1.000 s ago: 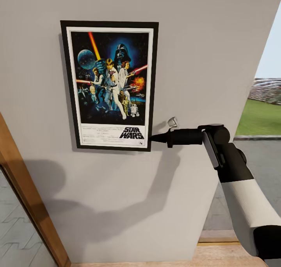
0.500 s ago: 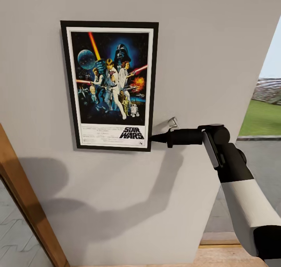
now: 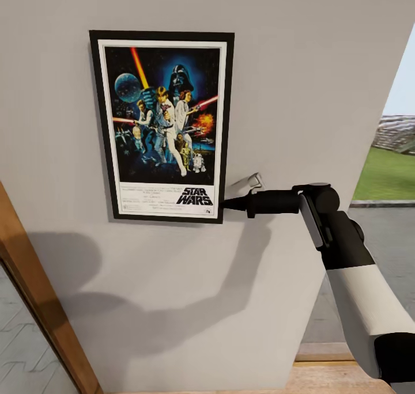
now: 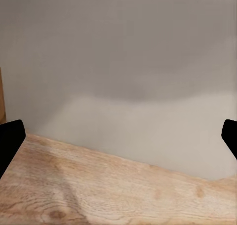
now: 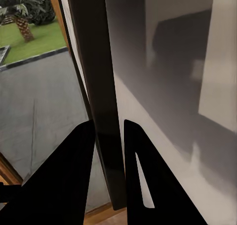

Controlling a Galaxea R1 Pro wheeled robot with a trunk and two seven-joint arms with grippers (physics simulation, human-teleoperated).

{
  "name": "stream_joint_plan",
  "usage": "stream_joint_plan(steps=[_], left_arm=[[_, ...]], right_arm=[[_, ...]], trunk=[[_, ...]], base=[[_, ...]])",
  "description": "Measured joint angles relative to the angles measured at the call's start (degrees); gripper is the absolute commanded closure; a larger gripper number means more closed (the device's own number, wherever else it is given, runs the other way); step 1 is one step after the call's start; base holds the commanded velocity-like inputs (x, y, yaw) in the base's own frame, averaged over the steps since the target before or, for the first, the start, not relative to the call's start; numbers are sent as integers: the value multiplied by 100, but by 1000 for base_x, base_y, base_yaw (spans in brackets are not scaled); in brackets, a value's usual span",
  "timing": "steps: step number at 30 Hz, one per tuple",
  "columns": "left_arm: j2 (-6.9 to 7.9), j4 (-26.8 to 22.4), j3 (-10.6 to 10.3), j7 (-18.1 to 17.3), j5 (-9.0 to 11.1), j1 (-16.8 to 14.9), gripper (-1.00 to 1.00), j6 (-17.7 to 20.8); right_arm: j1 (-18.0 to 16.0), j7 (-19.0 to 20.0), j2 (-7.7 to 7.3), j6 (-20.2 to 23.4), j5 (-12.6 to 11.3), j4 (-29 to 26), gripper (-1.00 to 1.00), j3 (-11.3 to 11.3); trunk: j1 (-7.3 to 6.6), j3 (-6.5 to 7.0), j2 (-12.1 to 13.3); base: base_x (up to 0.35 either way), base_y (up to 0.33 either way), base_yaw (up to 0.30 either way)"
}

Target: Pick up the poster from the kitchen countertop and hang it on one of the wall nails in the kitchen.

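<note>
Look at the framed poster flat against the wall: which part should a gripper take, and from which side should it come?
Probably the frame's thin right edge near the lower corner, coming in sideways along the wall. The poster lies flat on the wall, so only its edges offer opposing faces. The right gripper already straddles that edge, one finger on each side.

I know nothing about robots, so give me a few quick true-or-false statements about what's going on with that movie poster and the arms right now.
1. The black-framed Star Wars movie poster is up against the grey wall. True.
2. The right pincer grips the poster's top edge. False: it pinches the frame's edge near the lower right corner.
3. The poster hangs upside down. False: it is upright, with the logo at the bottom.
4. The left pincer is spread open and holds nothing. True: it faces the wall and the light wood floor.
5. A small metal nail sticks out of the wall beside the right arm. True.
</note>
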Motion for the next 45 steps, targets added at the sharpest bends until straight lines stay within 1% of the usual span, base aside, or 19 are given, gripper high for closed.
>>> stream_joint_plan(steps=[16, 18, 19, 21, 22, 23, 24, 25, 26, 27, 28, 42, 45], left_arm=[[0, 0, -1, 0, 1, 0, -100, 0], [14, 0, -4, 0, -1, 65, -100, 6], [18, 2, -8, 1, -2, 80, -100, 7], [22, -3, -3, 0, -2, 99, -100, 9], [23, -3, -3, 0, -2, 106, -100, 9], [23, 2, -7, 0, -2, 105, -100, 8], [24, 0, -5, 0, -2, 107, -100, 9], [24, -1, -5, 0, -2, 110, -100, 9], [25, -2, -3, 0, -2, 112, -100, 9], [25, -2, -3, 0, -2, 113, -100, 9], [25, -1, -3, 0, -2, 113, -100, 9], [25, 0, -4, 0, -2, 113, -100, 9], [24, 1, -6, 1, -3, 110, -100, 8]], right_arm=[[0, -1, 0, 0, 0, 0, 100, 1], [3, -3, 0, 4, -3, 0, 100, 2], [-273, 231, -146, -620, 79, 343, 100, 73], [-207, 384, -93, -644, 239, 330, 100, -19], [-177, 536, -61, -674, 352, 310, 100, -98], [-153, 721, -17, -707, 545, 295, 100, -206], [-20, 390, -32, -653, 347, 21, 100, -147], [-42, 430, -58, -568, 359, 14, 100, -116], [-42, 453, -53, -543, 377, 13, 100, -123], [-33, 485, -36, -552, 397, 14, -100, -153], [3, 64, -1, -54, -56, -65, -100, -10], [8, 41, -7, -9, -80, -89, -100, 4], [10, 73, -4, 58, -134, -58, -100, 10]], trunk=[[0, 0, 0], [-1, 0, -1], [41, 1, 10], [0, -2, 3], [-2, -1, -2], [-3, 2, -7], [2, 2, 8], [1, 2, 4], [0, 2, 2], [0, 2, 1], [-3, 0, -8], [-2, 1, -5], [-2, 0, -6]], base=[[1, 0, 0], [130, 0, 0], [206, 0, 0], [191, 0, 0], [127, 0, 0], [81, 0, 0], [65, 0, 0], [33, 0, 0], [27, 0, 0], [17, 0, 0], [11, 0, 0], [2, -1, 0], [0, -122, 0]])
